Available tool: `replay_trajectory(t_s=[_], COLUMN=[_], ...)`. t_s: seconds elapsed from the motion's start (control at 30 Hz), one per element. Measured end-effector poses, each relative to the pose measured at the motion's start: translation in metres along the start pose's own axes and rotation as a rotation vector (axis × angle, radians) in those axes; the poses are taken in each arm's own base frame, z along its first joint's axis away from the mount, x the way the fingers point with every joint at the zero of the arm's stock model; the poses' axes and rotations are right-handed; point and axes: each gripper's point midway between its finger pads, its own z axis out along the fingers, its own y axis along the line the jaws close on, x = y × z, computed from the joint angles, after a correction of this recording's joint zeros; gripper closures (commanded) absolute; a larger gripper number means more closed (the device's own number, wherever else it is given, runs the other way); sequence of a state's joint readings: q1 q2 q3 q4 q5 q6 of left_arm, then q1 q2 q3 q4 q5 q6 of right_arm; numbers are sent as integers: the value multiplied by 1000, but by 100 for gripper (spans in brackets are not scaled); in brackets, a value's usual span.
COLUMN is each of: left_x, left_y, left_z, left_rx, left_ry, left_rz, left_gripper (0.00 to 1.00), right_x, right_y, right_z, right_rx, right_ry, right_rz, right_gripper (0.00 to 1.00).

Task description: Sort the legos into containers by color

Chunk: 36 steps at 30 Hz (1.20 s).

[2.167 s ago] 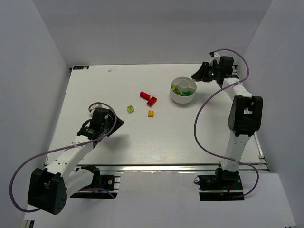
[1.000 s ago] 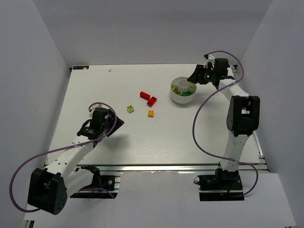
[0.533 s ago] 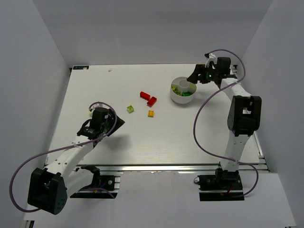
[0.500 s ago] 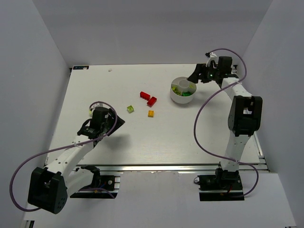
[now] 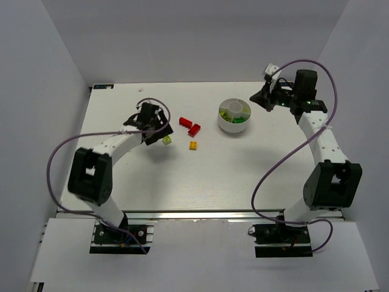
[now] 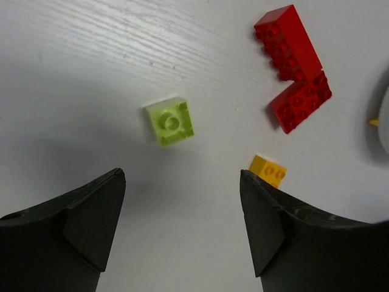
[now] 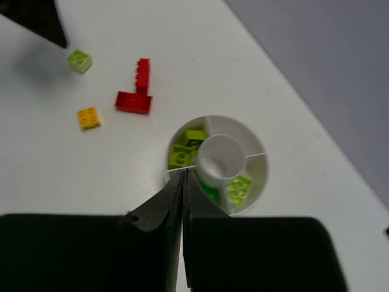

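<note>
With its fingers apart, the left hand (image 6: 181, 182) should line up over the light green brick (image 6: 169, 121) lying on the worktop (image 5: 243, 176), left of the dish (image 5: 233, 126), then squeeze gently; the right hand (image 7: 183, 182) is pressed together.

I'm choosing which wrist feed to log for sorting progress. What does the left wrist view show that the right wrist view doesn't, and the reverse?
Only the left wrist view shows the left gripper with its jaws standing open, just short of the loose yellow-green brick.

Only the right wrist view shows the shut right gripper over the white dish, and the green bricks lying in its wedges.

Both show the four bricks outside the dish: the yellow-green one, two red bricks touching in an L, and the orange brick.
</note>
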State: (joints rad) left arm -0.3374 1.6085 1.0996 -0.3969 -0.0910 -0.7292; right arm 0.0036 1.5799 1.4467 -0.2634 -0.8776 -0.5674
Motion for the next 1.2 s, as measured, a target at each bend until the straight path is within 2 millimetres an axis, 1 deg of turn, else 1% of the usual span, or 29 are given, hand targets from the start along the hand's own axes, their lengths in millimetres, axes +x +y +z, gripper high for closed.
replay_trajectory(t_s=[0.03, 0.07, 0.1, 0.2, 0.23, 0.3, 0.4, 0.5, 0.6, 0.83, 0.97, 1.0, 1.1, 1.17, 1.2], left_x=[-1, -1, 1, 10, 13, 16, 18, 13, 11, 18, 20, 20, 19, 18, 19], left_y=[-4, -7, -9, -10, -10, -8, -7, -9, -7, 4, 7, 7, 6, 5, 5], left_z=[10, 21, 30, 51, 56, 63, 70, 75, 78, 79, 79, 80, 81, 82, 83], left_rx=[-15, -37, -54, -108, -122, -155, -187, -207, -227, -270, -278, -277, -272, -267, -265], left_ry=[10, 27, 41, 88, 99, 118, 130, 128, 124, 143, 147, 146, 140, 136, 133], left_rz=[19, 41, 60, 112, 123, 147, 170, 179, 184, 194, 197, 197, 198, 196, 194], left_gripper=[14, 14, 14, 15, 16, 18, 22, 24, 25, 26, 34, 38, 41, 45, 48], right_x=[2, 9, 17, 43, 49, 55, 51, 50, 52, 52, 52, 52, 52, 52, 53], right_y=[10, 22, 35, 68, 75, 83, 86, 87, 87, 86, 86, 86, 86, 86, 86], right_z=[0, 0, 0, -2, -4, -8, -11, -12, -11, -11, -11, -11, -11, -11, -11], right_rx=[-17, -35, -55, -97, -102, -106, -102, -100, -98, -90, -89, -88, -86, -84, -83], right_ry=[8, 20, 35, 75, 86, 96, 92, 90, 93, 91, 90, 90, 92, 95, 97], right_rz=[-5, -2, 9, 60, 76, 100, 106, 116, 127, 134, 138, 139, 147, 158, 164], right_gripper=[86, 81, 78, 77, 77, 76, 75, 75, 75, 74, 74, 74, 73, 71, 66])
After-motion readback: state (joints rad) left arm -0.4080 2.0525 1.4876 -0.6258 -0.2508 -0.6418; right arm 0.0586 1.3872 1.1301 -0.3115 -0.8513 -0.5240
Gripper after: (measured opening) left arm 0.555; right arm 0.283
